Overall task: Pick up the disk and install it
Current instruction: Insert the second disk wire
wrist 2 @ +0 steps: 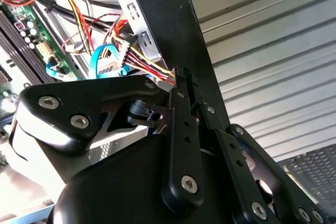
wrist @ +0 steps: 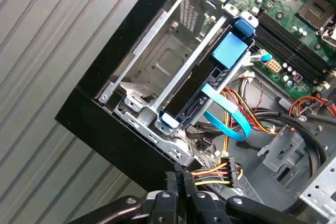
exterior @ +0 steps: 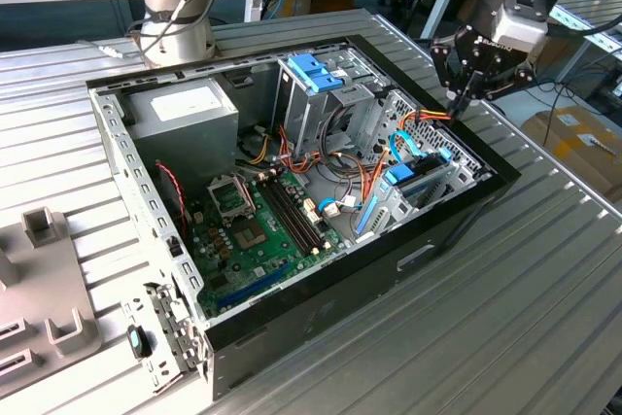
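The disk (exterior: 420, 180) stands on edge in the metal bay at the open computer case's corner on the exterior view's right. In the first wrist view its light-blue carrier (wrist: 229, 51) caps a dark drive body seated between the bay rails. My gripper (exterior: 454, 102) hangs over the case's edge beside that bay, a short way from the disk. Its fingers are shut, with the fingertips (wrist: 177, 176) pressed together against a bundle of orange, yellow and black wires (wrist: 210, 174) ending in a loose connector. In the second wrist view the gripper (wrist 2: 181, 74) meets the same wires (wrist 2: 147, 61).
The black case (exterior: 457, 211) lies on a ribbed metal table (exterior: 525, 318). Inside are a motherboard (exterior: 253, 230), a power supply (exterior: 185, 109) and a drive cage topped by a darker blue bracket (exterior: 316, 73). A light-blue ribbon cable (wrist: 231, 121) loops by the disk. A grey fixture (exterior: 44, 279) sits at the exterior view's left.
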Controlling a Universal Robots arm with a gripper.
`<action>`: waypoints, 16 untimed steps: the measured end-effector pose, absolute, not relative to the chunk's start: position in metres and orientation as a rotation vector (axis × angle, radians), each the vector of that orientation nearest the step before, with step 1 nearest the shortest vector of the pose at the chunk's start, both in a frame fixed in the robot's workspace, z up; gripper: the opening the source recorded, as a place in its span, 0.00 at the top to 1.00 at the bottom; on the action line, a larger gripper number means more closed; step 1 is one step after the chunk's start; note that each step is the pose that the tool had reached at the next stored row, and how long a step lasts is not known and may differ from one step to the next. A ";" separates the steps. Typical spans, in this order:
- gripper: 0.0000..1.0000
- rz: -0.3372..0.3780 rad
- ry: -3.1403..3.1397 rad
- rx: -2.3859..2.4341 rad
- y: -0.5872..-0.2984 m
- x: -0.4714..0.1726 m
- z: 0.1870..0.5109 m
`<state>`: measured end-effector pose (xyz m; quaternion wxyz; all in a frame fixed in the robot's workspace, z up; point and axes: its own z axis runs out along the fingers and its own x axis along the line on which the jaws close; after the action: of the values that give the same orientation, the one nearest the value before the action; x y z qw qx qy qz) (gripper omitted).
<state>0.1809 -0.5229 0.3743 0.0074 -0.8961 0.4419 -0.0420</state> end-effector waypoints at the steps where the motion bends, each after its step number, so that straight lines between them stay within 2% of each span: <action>1: 0.84 -0.132 1.409 -2.790 -0.523 0.181 0.374; 16: 0.84 -0.134 1.481 -2.756 -0.523 0.181 0.374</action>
<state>0.1808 -0.5228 0.3744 0.0049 -0.8801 0.4729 -0.0427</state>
